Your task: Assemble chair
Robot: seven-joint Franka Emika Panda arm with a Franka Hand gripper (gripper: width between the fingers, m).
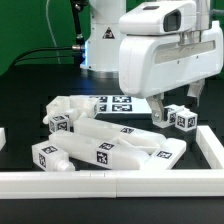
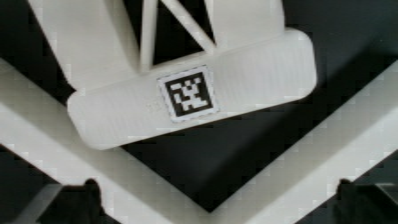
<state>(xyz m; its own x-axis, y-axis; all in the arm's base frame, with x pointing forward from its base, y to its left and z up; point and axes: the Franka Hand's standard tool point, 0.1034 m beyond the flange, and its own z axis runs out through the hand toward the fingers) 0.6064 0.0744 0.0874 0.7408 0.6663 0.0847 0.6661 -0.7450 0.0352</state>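
The chair's loose white parts lie in a pile (image 1: 95,135) on the black table, each with black-and-white tags. Two small tagged pieces (image 1: 181,119) lie at the exterior view's right. My gripper (image 1: 175,106) hangs above the white border's front right corner, its dark fingers (image 1: 158,113) spread apart with nothing held. In the wrist view a rounded white panel (image 2: 134,105) with one tag lies below the camera, and white bars (image 2: 151,190) form a V under the open gripper (image 2: 221,197). The fingertips (image 2: 75,205) stand at both sides, clear of the bars.
The marker board (image 1: 120,103) lies flat behind the pile. A long white border rail (image 1: 110,180) runs along the front and turns up the exterior view's right side (image 1: 212,145). The arm's base (image 1: 100,40) stands at the back.
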